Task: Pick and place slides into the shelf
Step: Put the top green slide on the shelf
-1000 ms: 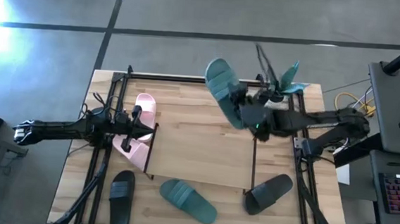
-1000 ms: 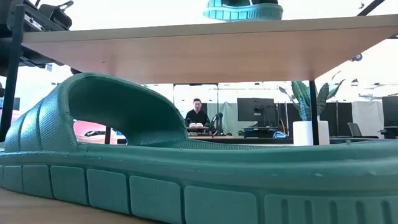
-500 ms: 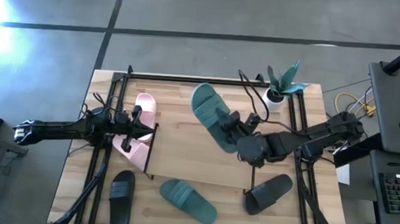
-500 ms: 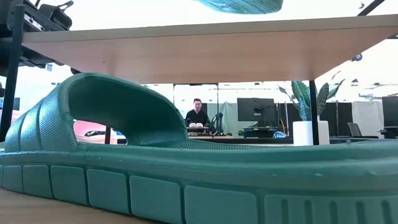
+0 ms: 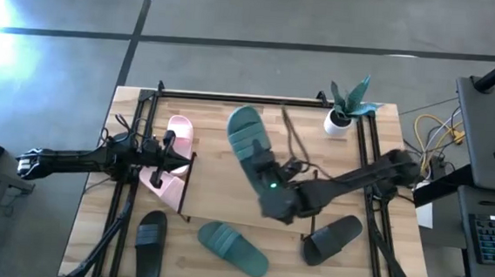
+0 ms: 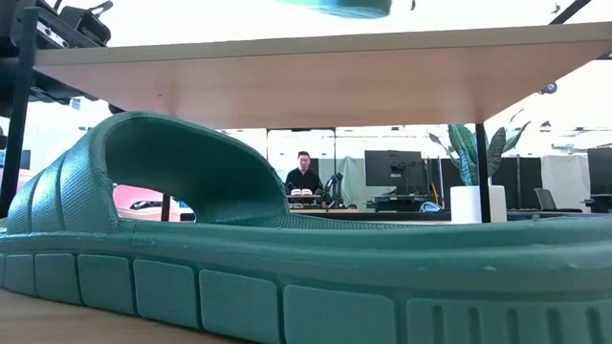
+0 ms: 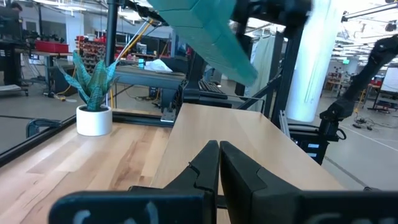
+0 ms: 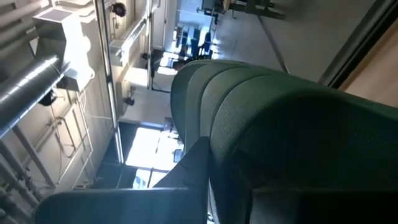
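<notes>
High view: right gripper (image 5: 272,182) clamps a ribbed teal slide (image 5: 246,137) over the smooth wooden shelf (image 5: 226,198).

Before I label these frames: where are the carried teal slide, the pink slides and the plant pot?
carried teal slide (image 5: 247,138), high view, ribbed strap.
pink slides (image 5: 175,133), high view, upper slide's footbed.
plant pot (image 5: 335,122), high view, white rim.

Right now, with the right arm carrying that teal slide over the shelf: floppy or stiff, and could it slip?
The teal slide looks fairly stiff: it juts past the right gripper without drooping. Probably light. Gripped at one end and tilted, it could pivot or slip.
</notes>
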